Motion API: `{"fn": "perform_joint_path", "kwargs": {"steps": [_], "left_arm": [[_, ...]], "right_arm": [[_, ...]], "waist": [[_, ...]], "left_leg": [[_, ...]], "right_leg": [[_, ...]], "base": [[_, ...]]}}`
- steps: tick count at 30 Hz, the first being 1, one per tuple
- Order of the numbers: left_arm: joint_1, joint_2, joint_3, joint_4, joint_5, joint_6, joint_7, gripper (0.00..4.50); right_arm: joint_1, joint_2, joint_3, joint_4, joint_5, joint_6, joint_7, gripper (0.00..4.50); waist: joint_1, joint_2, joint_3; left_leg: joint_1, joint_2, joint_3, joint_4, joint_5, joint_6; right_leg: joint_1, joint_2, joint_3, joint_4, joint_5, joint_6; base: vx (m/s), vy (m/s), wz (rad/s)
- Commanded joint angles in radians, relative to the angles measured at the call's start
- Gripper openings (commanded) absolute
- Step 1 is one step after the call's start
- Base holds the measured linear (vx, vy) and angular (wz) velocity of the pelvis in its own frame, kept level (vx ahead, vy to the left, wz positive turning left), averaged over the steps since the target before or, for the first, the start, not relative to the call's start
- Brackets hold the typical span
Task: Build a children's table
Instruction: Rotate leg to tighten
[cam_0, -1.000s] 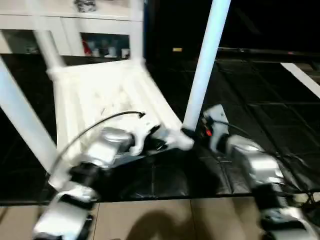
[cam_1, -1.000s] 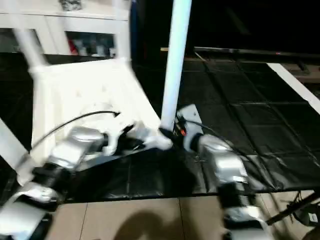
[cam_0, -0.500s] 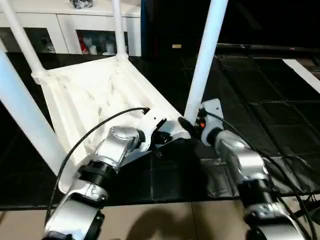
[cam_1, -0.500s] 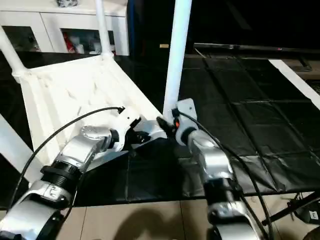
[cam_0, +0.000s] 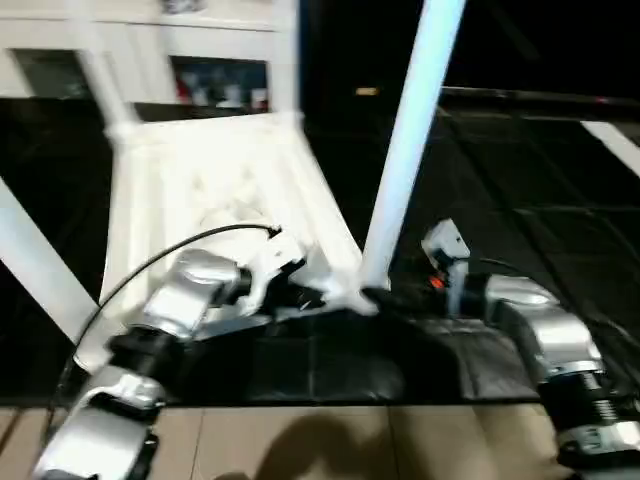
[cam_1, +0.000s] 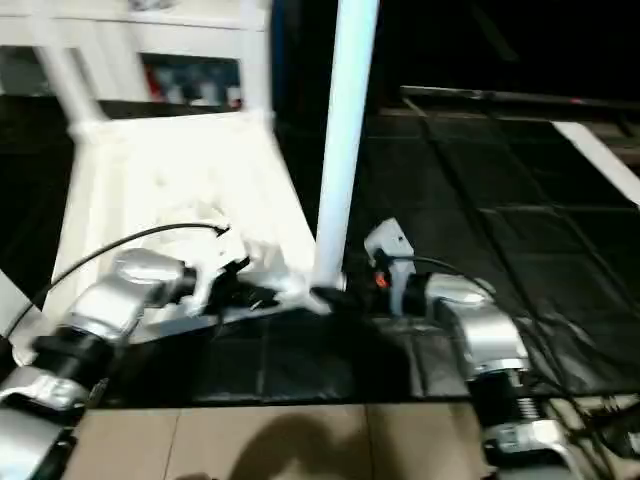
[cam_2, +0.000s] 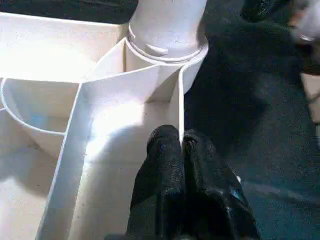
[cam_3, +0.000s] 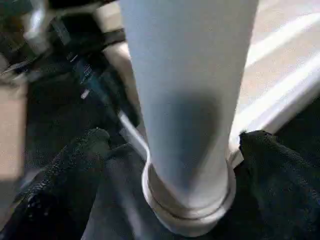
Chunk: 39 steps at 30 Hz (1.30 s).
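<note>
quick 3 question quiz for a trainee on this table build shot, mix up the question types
1. True or false: the left gripper has its jaws closed, with its tip against a rib of the table top.
2. How do the right gripper's jaws stand around the near leg?
A. clamped tight on it
B. spread wide, one on each side of it
C. shut, well away from it
3. Fill in: the near leg stands upright in a round corner ______ of the upturned top.

Key:
1. True
2. B
3. socket
</note>
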Motion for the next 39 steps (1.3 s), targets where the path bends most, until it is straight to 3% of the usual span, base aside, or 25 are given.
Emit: {"fn": "perform_joint_path", "kwargs": {"steps": [1,4,5,6,9,11,16,33,39], "left_arm": [[-0.005,0.005,-0.040,-0.038,-0.011,-0.044,-0.092,0.00],[0.000,0.021,-0.055,-0.044,-0.012,-0.061,-0.129,0.00],[0.002,0.027,-0.061,-0.045,-0.012,-0.069,-0.143,0.00],[0.005,0.034,-0.069,-0.047,-0.010,-0.080,-0.162,0.00],[0.009,0.047,-0.085,-0.047,-0.003,-0.104,-0.195,0.00],[0.008,0.050,-0.092,-0.044,0.000,-0.115,-0.202,0.00],[0.004,0.051,-0.103,-0.036,0.005,-0.138,-0.214,0.00],[0.005,0.053,-0.113,-0.029,0.008,-0.162,-0.217,0.00],[0.006,0.052,-0.114,-0.027,0.009,-0.164,-0.212,0.00]], "right_arm": [[-0.023,-0.037,0.011,0.014,0.013,-0.038,0.078,4.42],[-0.026,-0.058,0.026,0.016,0.027,-0.043,0.142,4.42],[-0.028,-0.063,0.030,0.019,0.031,-0.047,0.162,4.42],[-0.030,-0.068,0.035,0.023,0.034,-0.049,0.182,4.42],[-0.039,-0.071,0.042,0.034,0.038,-0.052,0.211,4.27],[-0.044,-0.071,0.044,0.042,0.038,-0.058,0.221,4.05],[-0.055,-0.065,0.059,0.063,0.037,-0.080,0.249,3.63],[-0.054,-0.048,0.083,0.083,0.042,-0.099,0.278,2.22],[-0.049,-0.047,0.085,0.078,0.047,-0.092,0.287,1.98]], "waist": [[0.002,0.005,-0.070],[0.008,0.005,-0.069],[0.011,-0.005,-0.068],[0.011,0.000,-0.067],[0.013,-0.007,-0.068],[0.017,-0.002,-0.068],[0.026,-0.004,-0.069],[0.028,-0.005,-0.071],[0.028,-0.004,-0.072]], "left_leg": [[0.012,0.037,-0.003,-0.049,-0.134,0.067],[0.012,0.037,-0.002,-0.049,-0.145,0.063],[0.010,0.037,-0.001,-0.049,-0.147,0.063],[0.009,0.038,-0.002,-0.049,-0.152,0.059],[0.012,0.038,-0.001,-0.048,-0.159,0.052],[0.013,0.039,0.000,-0.048,-0.154,0.052],[0.010,0.039,-0.001,-0.046,-0.151,0.047],[0.007,0.038,-0.002,-0.045,-0.141,0.046],[0.007,0.038,-0.002,-0.044,-0.139,0.047]], "right_leg": [[0.056,-0.079,0.051,-0.059,-0.052,-0.240],[0.054,-0.080,0.050,-0.059,-0.066,-0.241],[0.056,-0.083,0.050,-0.058,-0.087,-0.234],[0.053,-0.083,0.049,-0.061,-0.112,-0.226],[0.050,-0.082,0.050,-0.063,-0.133,-0.220],[0.047,-0.083,0.051,-0.062,-0.128,-0.222],[0.048,-0.082,0.050,-0.058,-0.117,-0.220],[0.049,-0.082,0.049,-0.056,-0.120,-0.211],[0.049,-0.082,0.049,-0.055,-0.109,-0.215]], "base": [[0.000,0.000,0.00],[0.000,0.000,0.00],[0.000,0.000,0.00],[0.000,0.000,0.00],[0.000,0.000,0.00],[0.000,0.000,0.00],[0.000,0.000,0.00],[0.000,0.000,0.00],[0.000,0.000,0.00]]}}
